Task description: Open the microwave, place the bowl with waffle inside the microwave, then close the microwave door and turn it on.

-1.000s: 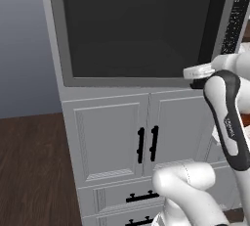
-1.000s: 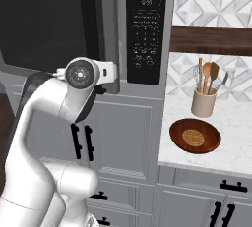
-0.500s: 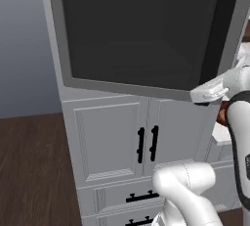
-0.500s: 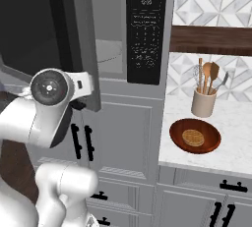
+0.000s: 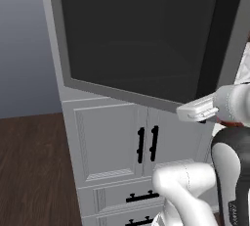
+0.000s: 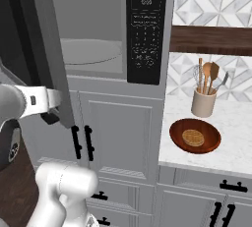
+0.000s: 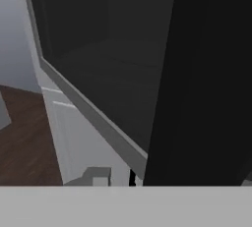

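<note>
Rigid hinged microwave door (image 5: 141,49), best taken by tall bar handle (image 5: 217,39); fingers (image 6: 50,118) by it, grip unclear.

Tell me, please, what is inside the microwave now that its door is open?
Inside the microwave, just the round grey turntable; the microwave door covers the cavity's left part.

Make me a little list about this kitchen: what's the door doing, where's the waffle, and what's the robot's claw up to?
microwave door: swung partly open, cavity showing
turntable: bare, round, grey
bowl with waffle: on the white counter, right of the microwave
utensil holder: behind the bowl, holds spoons and a whisk
claw: at the bottom of the door's black handle; grip unclear
task so far: door opening, bowl not yet moved
</note>
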